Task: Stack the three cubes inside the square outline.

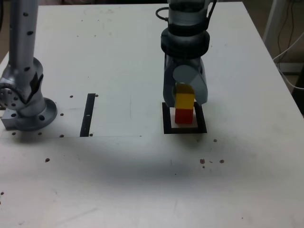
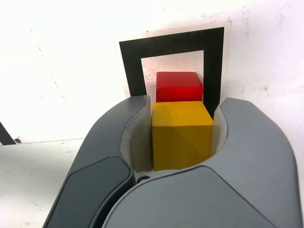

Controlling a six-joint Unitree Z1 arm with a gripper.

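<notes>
The red cube (image 1: 184,115) (image 2: 179,86) sits inside the square outline (image 1: 166,124) (image 2: 131,66), a black border with a white centre. Directly above it is the yellow cube (image 1: 185,101) (image 2: 182,134), with my gripper (image 1: 185,100) (image 2: 182,124) shut on it; whether the yellow cube rests on the red one or hovers just over it I cannot tell. The grey fingers (image 2: 128,128) press the yellow cube from both sides. The green cube is out of view.
A thin straight black bar (image 1: 88,114) lies on the white table (image 1: 118,57), to the exterior view's left of the outline. The arm's grey base (image 1: 26,104) stands at the far left. Small dark specks dot the tabletop.
</notes>
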